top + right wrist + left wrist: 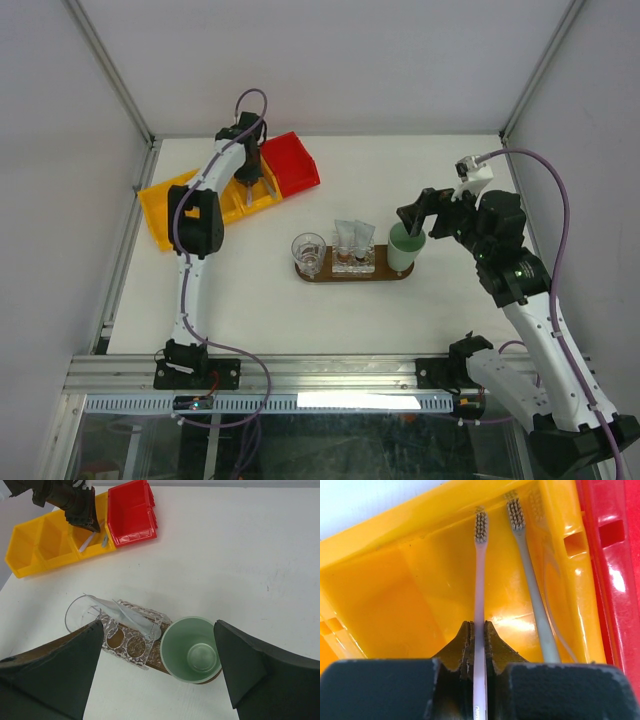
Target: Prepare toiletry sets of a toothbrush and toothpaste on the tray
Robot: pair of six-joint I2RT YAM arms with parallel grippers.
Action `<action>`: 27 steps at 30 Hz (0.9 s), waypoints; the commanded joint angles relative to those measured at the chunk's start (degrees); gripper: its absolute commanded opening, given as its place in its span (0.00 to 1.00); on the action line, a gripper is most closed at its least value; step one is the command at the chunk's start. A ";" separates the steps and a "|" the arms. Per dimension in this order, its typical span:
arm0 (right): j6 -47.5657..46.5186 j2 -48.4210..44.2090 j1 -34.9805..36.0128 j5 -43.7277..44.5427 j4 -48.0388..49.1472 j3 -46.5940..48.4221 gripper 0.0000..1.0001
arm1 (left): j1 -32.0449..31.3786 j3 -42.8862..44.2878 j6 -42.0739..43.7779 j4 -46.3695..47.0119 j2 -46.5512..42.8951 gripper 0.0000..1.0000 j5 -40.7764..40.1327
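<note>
The dark brown tray (330, 276) holds a clear rack (127, 642) with two pale grey-blue toothpaste tubes (354, 240) leaning in it; the tubes also show in the right wrist view (131, 615). My left gripper (479, 627) is down in the yellow bin (385, 585), shut on the handle of a pale toothbrush (480, 570). A second, grey toothbrush (535, 597) lies beside it to the right. In the top view the left gripper (257, 172) is at the bin's right end. My right gripper (158, 625) is wide open and empty, hovering above the tray's right end (425, 222).
A mint-green cup (404, 249) stands on the tray's right end and a clear glass (308, 252) on its left end. A red bin (290, 162) adjoins the yellow bin (170, 205) at the back left. White walls enclose the table.
</note>
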 commanded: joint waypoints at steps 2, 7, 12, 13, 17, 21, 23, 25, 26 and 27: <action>-0.85 -0.65 0.55 1.23 2.52 1.03 0.96 | -0.56 0.24 -1.06 1.20 -7.88 0.00 -0.88; -0.61 -0.51 0.56 1.37 2.40 1.11 0.95 | -0.58 0.28 -1.54 1.28 -13.53 0.00 -1.02; -0.33 -0.33 0.55 1.13 2.08 1.36 0.95 | -0.58 -2.08 -2.41 1.48 -20.87 0.00 1.49; -0.21 -0.19 0.55 1.11 1.77 1.61 0.95 | -0.60 -3.25 -2.52 2.14 -22.93 0.00 2.26; 1.25 0.17 0.55 -0.20 0.33 3.29 0.95 | -0.82 -12.72 -2.34 9.63 -33.60 0.00 9.36; 4.66 0.86 0.60 -4.10 -0.64 5.32 0.95 | -2.73 -27.81 -1.51 23.81 -48.89 0.00 18.09; 7.30 1.30 0.56 -7.56 -0.33 5.88 0.95 | -4.40 -35.81 -1.48 31.93 -55.99 0.00 21.28; 10.95 1.98 0.59 -11.29 0.78 5.90 0.95 | -6.27 -43.80 -1.34 40.46 -63.34 0.00 24.41; 12.84 2.37 0.55 -13.26 1.90 5.68 0.93 | -7.10 -47.55 -1.39 44.52 -66.34 0.00 25.23; 15.16 2.85 0.59 -15.42 3.21 5.23 0.92 | -8.02 -50.76 -1.40 48.72 -68.76 0.00 26.00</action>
